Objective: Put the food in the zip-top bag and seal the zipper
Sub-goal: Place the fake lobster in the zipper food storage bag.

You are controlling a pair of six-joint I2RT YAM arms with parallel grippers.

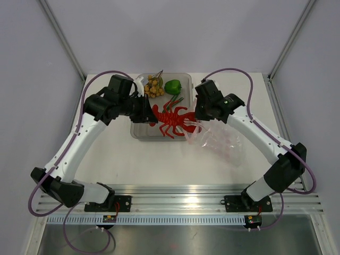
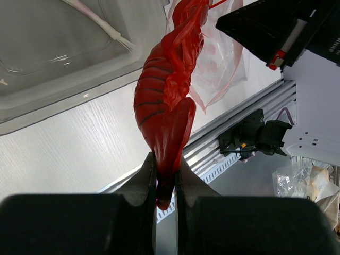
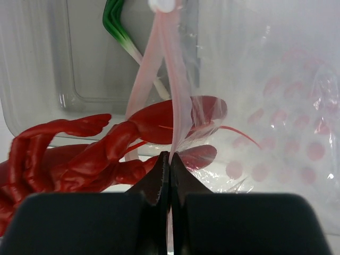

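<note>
Grips lobster by tail fan in left gripper, jaws clamped tight on fin. Pinches zipper strip of zip-top bag in right gripper, jaws pressed together on strip, holding mouth edge up.

Key relation: points lobster long axis away from left gripper, L-to-R in top view, tail at pincer, claws leading toward bag mouth. Puts claw tips right at strip, just beside right gripper. Shows both claws through film in right wrist view; cannot tell whether inside mouth or behind bag. Carries body over R part of tray, apparently lifted. Calls, by est., for travel along same axis by left arm, w/ mouth held open.

Appearance: glossy red, banded segmented tail, 2 large claws, thin legs; prob. flexible moulded plastic.

Leaves bell pepper, balls, stalks in tray.
</note>
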